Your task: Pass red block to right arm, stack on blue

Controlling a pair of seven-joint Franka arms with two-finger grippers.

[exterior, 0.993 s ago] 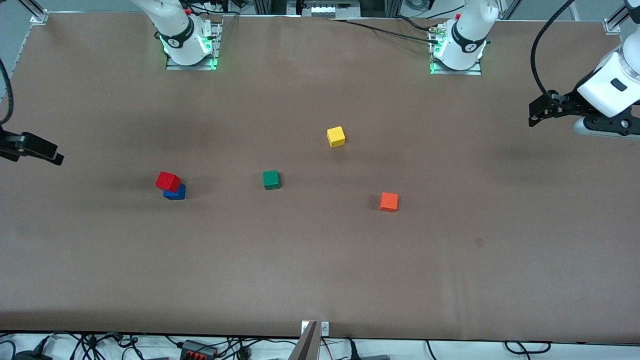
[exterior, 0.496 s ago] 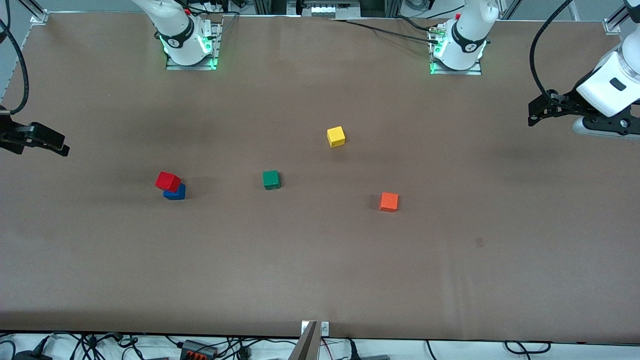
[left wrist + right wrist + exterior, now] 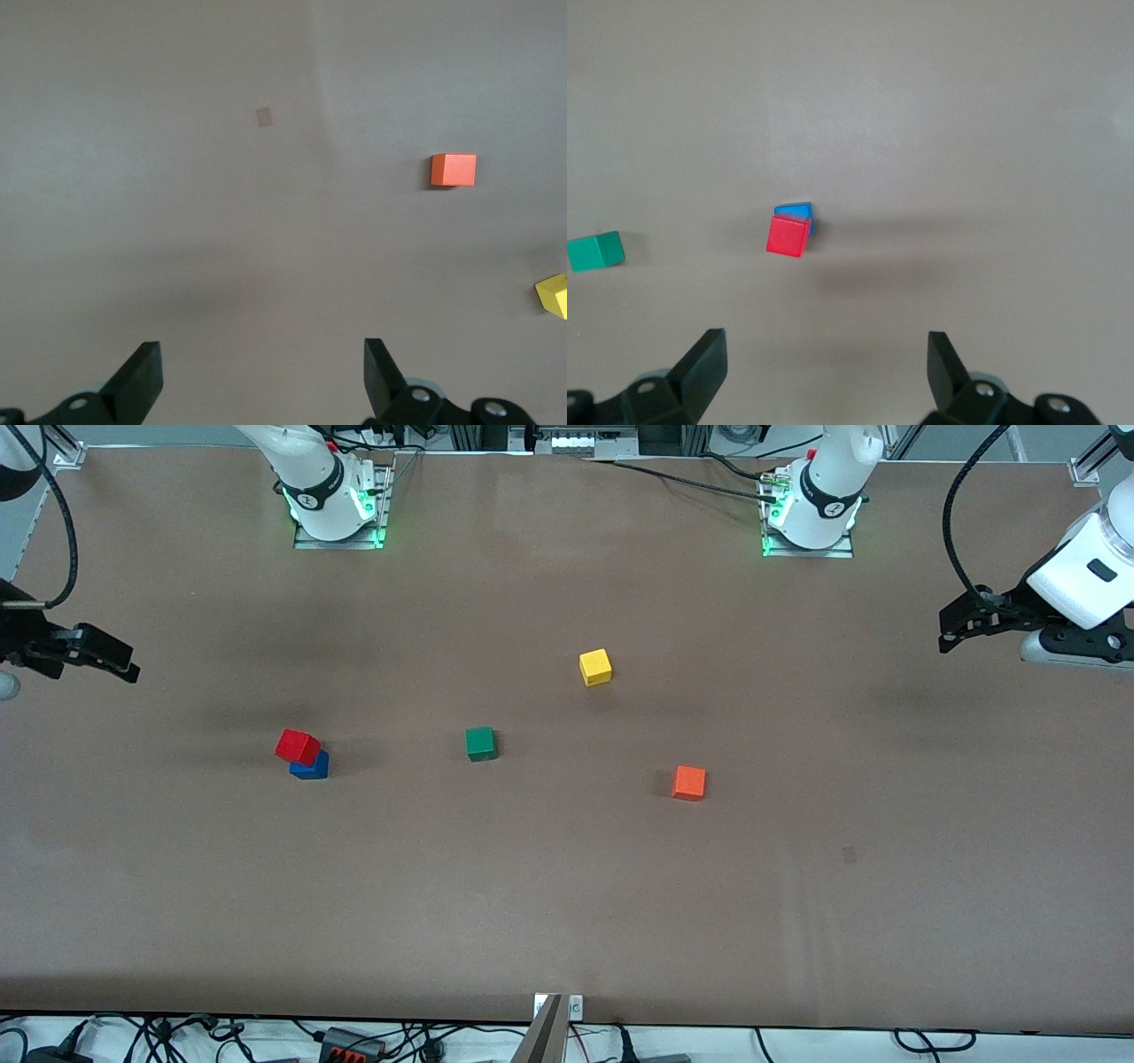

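The red block (image 3: 297,746) rests tilted and off-centre on top of the blue block (image 3: 313,767), toward the right arm's end of the table. The right wrist view shows the same pair, red (image 3: 788,236) over blue (image 3: 794,211). My right gripper (image 3: 124,669) is open and empty, up over the table's edge at the right arm's end, well apart from the stack; its own view shows it (image 3: 824,354) holding nothing. My left gripper (image 3: 948,633) is open and empty over the left arm's end of the table, and its own view shows the orange cube and part of the yellow cube.
A green cube (image 3: 480,743) lies mid-table, also in the right wrist view (image 3: 595,251). A yellow cube (image 3: 595,666) lies farther from the front camera. An orange cube (image 3: 688,782) lies toward the left arm's end, also in the left wrist view (image 3: 454,169).
The right gripper has drawn toward the robots' side of the table, a little inward from the edge. The left gripper shifted only slightly. The blocks have not moved.
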